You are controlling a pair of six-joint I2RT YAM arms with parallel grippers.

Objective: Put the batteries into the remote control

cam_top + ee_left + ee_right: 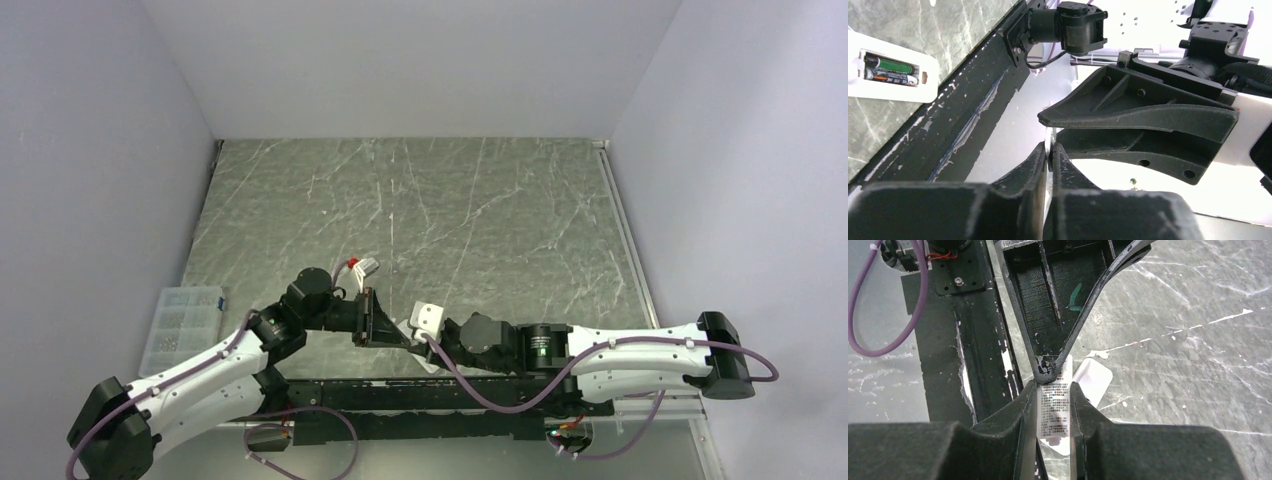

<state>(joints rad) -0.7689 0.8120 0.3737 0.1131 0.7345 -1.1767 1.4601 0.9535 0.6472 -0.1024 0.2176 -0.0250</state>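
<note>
Top external: high behind the arm bases, looking down over the whole tabletop (pixel 480 200). Left wrist: close, facing the right gripper (pixel 1048 127) along the near edge. Right wrist: close, looking down at the left gripper (pixel 1048 371). Both share the white labelled plate (pixel 1054 412) between them.

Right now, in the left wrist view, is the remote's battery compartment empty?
No, two batteries lie side by side in the open compartment of the remote control.
</note>
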